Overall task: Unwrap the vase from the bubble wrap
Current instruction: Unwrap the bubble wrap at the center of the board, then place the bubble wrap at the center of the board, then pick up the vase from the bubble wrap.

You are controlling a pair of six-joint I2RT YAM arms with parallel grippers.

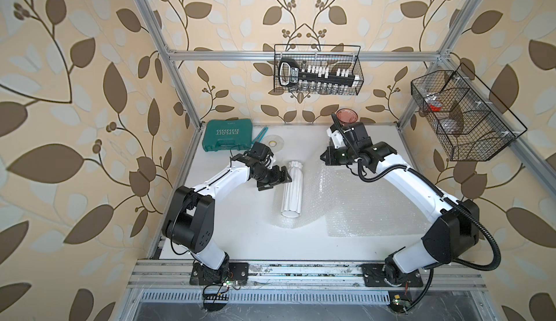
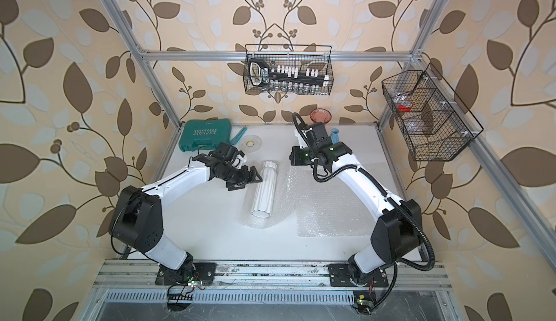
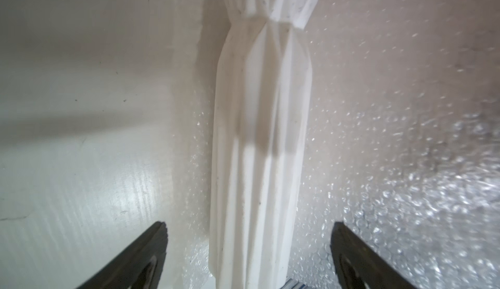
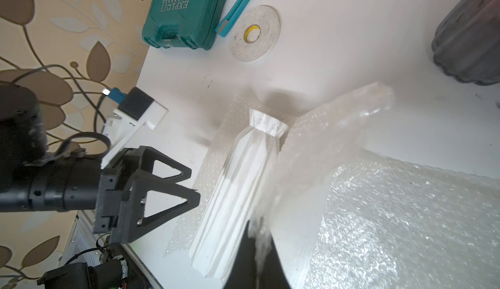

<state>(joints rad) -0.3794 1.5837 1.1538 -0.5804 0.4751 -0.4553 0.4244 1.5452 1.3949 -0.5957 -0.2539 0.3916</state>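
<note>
In the middle of the white table (image 1: 234,232), the vase (image 1: 291,188) lies on its side on the spread bubble wrap (image 1: 361,205), its mouth toward the back wall. The left gripper (image 1: 275,181) hangs just beside the vase, jaws wide apart and empty. The right gripper (image 4: 257,249), above the sheet's far edge, is clenched on a lifted fold of the bubble wrap.

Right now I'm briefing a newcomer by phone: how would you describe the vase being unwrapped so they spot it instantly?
Find the white table, then the clear bubble wrap across its middle. The white vase lies on that sheet's left part. Unlike the pink vase standing at the back, it lies on its side, pleated, with a flared mouth.
</note>
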